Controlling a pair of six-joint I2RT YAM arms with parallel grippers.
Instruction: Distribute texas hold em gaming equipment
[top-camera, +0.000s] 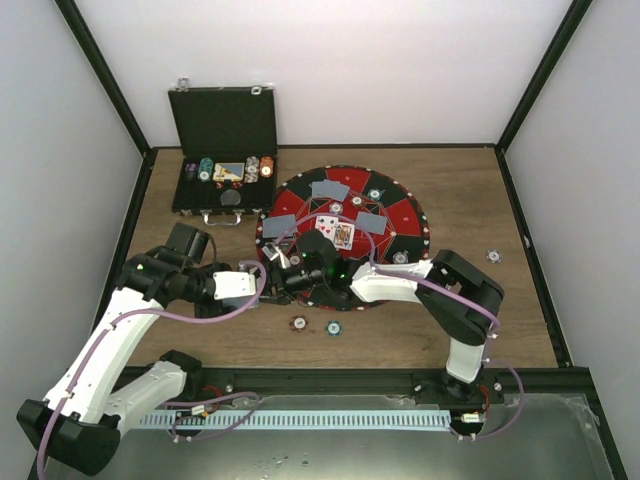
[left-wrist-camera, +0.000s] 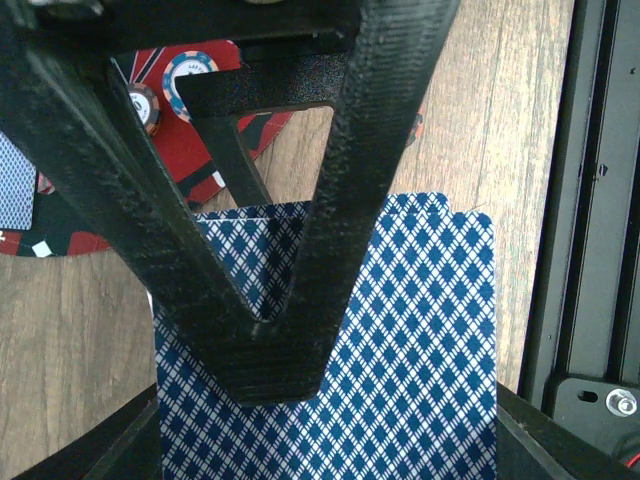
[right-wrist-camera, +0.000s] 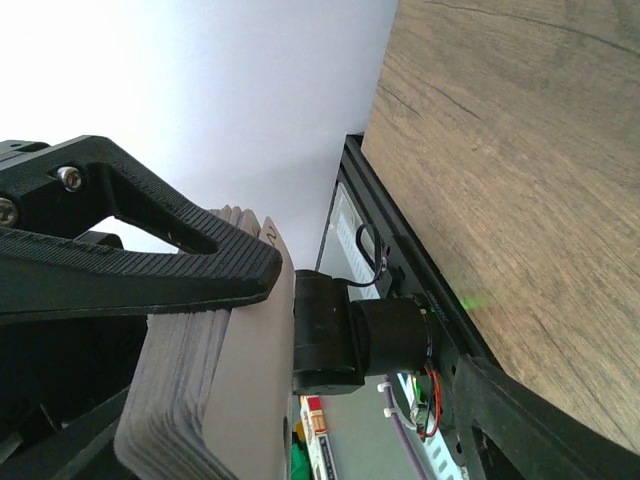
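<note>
- Deck (right-wrist-camera: 200, 390) is clamped between the left fingers (right-wrist-camera: 170, 265), by the near-left edge of the mat (top-camera: 400, 215).
- Over it, the right fingers are apart, one tip above the top card (left-wrist-camera: 420, 340) and its blue back; I cannot tell if they touch it.
- Sliding one card off cleanly probably needs light pressure and a straight pull, with the left grip firm so the stack does not fan.
- Wood-grain bench (top-camera: 470, 190) is walled close; two chips (top-camera: 299, 323) lie near the arms, so carry the card above them.
- Dealt cards (top-camera: 330, 189) lie on the mat, leaving little room between them.
</note>
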